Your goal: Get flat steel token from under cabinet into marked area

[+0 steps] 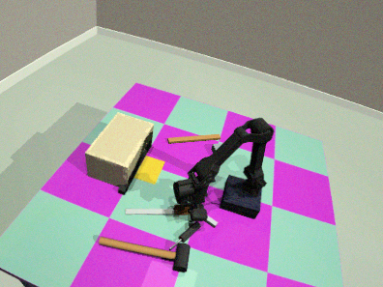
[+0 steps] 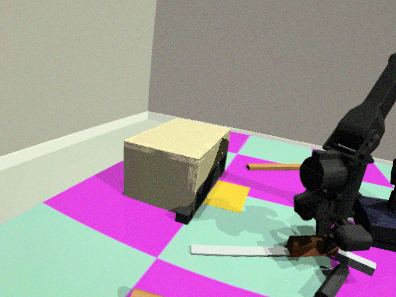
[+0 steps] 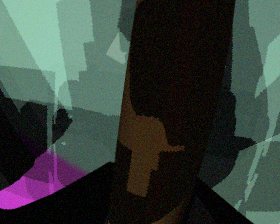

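Steel token out of sight, its place relative to the end effector (image 1: 186, 212) (image 2: 320, 251) unclear; end effector clamped on a brown handle (image 1: 182, 210) (image 2: 302, 246) (image 3: 165, 110).

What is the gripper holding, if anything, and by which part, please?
The gripper holds the long flat tool by its brown handle.

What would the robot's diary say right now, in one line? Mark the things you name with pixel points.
tool (image 1: 186, 228): shut on brown handle (image 1: 182, 210) (image 2: 306, 246) | white blade (image 1: 147, 212) (image 2: 235, 250): outside cabinet (image 1: 121, 136) (image 2: 175, 141) | token: not visible
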Robot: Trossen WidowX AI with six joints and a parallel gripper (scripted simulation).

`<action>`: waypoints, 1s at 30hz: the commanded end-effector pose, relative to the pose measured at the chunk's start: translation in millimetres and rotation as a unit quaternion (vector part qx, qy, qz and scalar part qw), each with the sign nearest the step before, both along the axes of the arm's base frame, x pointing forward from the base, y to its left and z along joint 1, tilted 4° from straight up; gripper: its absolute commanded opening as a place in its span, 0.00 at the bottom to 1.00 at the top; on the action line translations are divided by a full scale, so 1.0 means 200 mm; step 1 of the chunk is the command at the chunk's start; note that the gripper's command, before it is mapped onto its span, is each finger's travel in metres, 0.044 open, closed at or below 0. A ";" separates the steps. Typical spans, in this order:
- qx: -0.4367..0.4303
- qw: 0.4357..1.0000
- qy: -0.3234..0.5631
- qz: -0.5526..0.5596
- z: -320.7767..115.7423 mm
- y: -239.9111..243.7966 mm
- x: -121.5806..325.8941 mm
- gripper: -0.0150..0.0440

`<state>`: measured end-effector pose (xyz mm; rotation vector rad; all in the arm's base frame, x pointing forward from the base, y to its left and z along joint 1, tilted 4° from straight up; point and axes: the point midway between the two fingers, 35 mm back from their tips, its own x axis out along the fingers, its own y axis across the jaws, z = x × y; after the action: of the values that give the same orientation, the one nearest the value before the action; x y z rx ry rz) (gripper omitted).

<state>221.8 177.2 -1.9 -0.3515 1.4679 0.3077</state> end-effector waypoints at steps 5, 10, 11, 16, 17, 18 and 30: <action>0.004 0.999 -0.002 -0.043 0.00 -0.02 0.00 0.25; 0.006 0.998 -0.002 -0.065 0.00 -0.03 0.00 0.25; 0.006 0.998 -0.002 -0.069 0.00 -0.03 0.00 0.25; 0.008 0.996 -0.002 -0.091 0.00 -0.04 0.00 0.25; 0.008 0.995 -0.002 -0.095 0.00 -0.04 0.00 0.25; 0.008 0.995 -0.002 -0.099 0.00 -0.04 0.00 0.25; 0.012 0.988 -0.003 -0.151 0.00 -0.06 0.00 0.25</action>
<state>221.6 166.7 -1.7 -0.1380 1.4872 0.1093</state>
